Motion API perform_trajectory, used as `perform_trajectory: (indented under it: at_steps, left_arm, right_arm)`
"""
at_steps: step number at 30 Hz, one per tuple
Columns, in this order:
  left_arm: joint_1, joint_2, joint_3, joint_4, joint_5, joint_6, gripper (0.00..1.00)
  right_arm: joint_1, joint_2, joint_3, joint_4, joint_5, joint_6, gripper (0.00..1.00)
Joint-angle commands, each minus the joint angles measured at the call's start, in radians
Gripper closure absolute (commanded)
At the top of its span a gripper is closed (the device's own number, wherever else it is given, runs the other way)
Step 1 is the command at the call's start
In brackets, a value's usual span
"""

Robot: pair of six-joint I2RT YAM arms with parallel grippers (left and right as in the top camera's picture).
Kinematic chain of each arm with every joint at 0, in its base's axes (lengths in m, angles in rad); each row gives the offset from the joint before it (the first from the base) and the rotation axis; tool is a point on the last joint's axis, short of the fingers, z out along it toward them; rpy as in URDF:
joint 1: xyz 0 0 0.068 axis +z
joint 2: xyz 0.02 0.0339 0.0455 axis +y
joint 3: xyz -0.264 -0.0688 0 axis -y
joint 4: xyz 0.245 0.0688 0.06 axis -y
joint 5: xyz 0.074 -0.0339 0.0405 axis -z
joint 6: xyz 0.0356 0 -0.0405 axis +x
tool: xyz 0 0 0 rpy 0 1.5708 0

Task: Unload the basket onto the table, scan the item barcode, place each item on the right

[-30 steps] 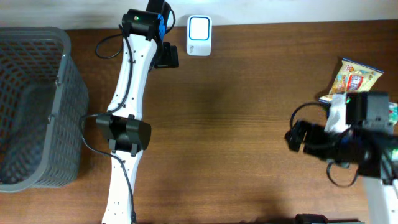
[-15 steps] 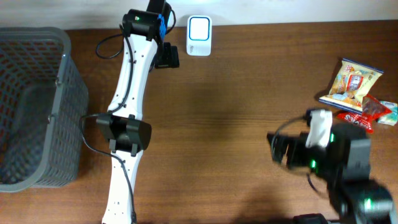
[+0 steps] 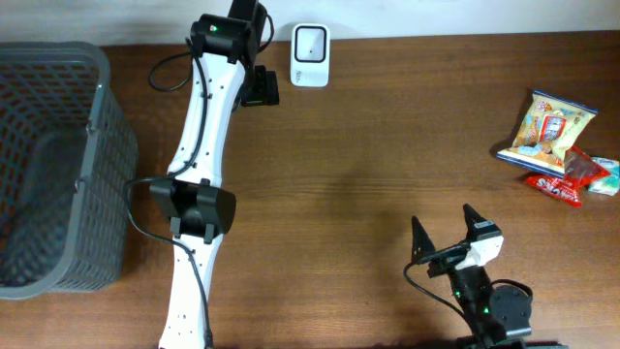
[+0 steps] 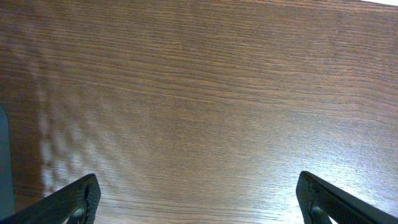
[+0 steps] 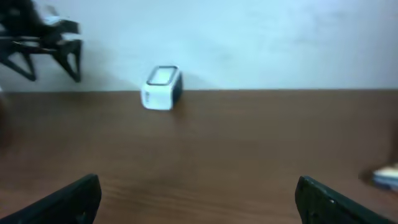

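The white barcode scanner (image 3: 310, 44) stands at the table's back edge, and shows small and blurred in the right wrist view (image 5: 161, 87). A yellow snack packet (image 3: 549, 126) and a red packet (image 3: 569, 177) lie at the far right. My right gripper (image 3: 444, 226) is near the front edge, open and empty, pointing toward the back; its dark fingertips frame bare wood (image 5: 199, 199). My left gripper (image 3: 260, 89) hangs just left of the scanner, open over bare wood (image 4: 199, 199).
A grey mesh basket (image 3: 107, 126) fills the left end of the table. The left arm (image 3: 199, 204) runs from the front edge to the back. A pale packet edge (image 5: 387, 177) shows at the right of the right wrist view.
My right arm has swung away from the packets at the right and down to the front edge, empty. The packets are now uncovered. The left arm has not moved.
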Motion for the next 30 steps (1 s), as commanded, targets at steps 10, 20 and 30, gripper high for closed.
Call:
perform_trajectory:
  at_steps: [10, 20, 30]
  left_arm:
    - [-0.004, -0.007, 0.013, -0.002, 0.003, -0.006, 0.01]
    - [-0.005, -0.007, 0.013, -0.002, 0.003, -0.006, 0.01]
    - [-0.005, -0.007, 0.013, -0.002, 0.003, -0.006, 0.01]
  right_arm:
    - [-0.072, -0.011, -0.009, -0.016, 0.086, -0.135, 0.01]
    - [-0.072, -0.011, -0.009, -0.013, 0.079, -0.036, 0.01]
    - [-0.072, -0.011, -0.009, -0.013, 0.079, -0.036, 0.01]
